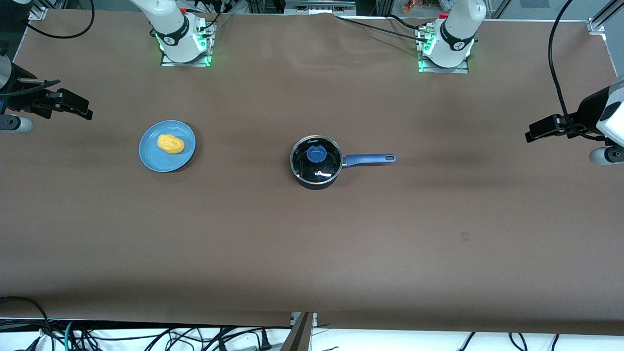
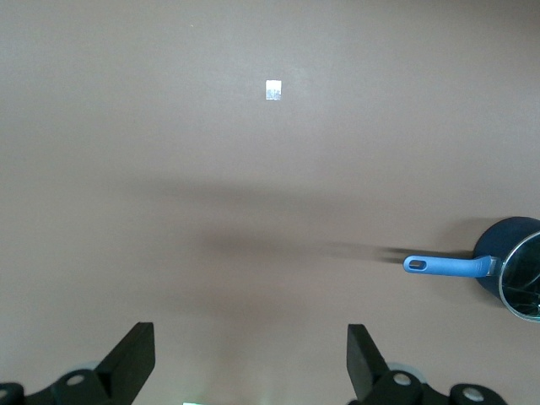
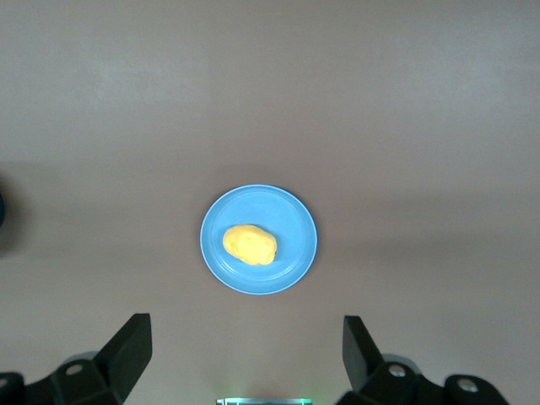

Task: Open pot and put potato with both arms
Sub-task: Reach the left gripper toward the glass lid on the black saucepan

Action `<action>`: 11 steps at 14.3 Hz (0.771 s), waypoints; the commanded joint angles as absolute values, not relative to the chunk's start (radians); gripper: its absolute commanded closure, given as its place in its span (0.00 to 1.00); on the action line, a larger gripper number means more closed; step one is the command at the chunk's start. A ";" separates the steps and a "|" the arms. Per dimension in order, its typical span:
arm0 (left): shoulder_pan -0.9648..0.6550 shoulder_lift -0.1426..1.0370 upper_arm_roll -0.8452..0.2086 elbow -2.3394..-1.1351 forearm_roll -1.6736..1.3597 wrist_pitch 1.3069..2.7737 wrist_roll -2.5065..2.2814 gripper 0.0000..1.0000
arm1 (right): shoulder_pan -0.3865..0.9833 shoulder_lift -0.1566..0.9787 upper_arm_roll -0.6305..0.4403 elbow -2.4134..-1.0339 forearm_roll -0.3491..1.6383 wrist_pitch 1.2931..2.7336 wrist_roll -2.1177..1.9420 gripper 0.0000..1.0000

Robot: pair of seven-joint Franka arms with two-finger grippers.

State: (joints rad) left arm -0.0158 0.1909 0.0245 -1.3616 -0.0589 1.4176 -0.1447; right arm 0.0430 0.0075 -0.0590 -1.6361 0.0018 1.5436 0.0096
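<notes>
While both arms wait at the frame's edges, the left gripper [image 2: 251, 363] and right gripper [image 3: 246, 359] spread wide, the lidded pot [image 1: 316, 164] sits mid-frame and the potato [image 1: 170, 143] rests on a blue plate [image 1: 151, 158] left of centre.

Potato [image 3: 250, 245] on blue plate [image 3: 291, 215], right hand [image 3: 245, 354] wide apart above.
</notes>
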 commanded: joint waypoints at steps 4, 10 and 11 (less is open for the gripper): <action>-0.006 0.169 0.009 -1.388 -0.049 1.419 -0.147 0.00 | 0.035 0.012 -0.057 -1.611 0.018 1.506 0.003 0.00; -0.025 0.181 -0.033 -1.391 -0.058 1.424 -0.172 0.00 | 0.035 0.008 -0.054 -1.612 0.020 1.451 0.003 0.00; -0.025 0.189 -0.072 -1.391 -0.058 1.440 -0.219 0.00 | 0.035 0.008 -0.057 -1.612 0.020 1.436 0.003 0.00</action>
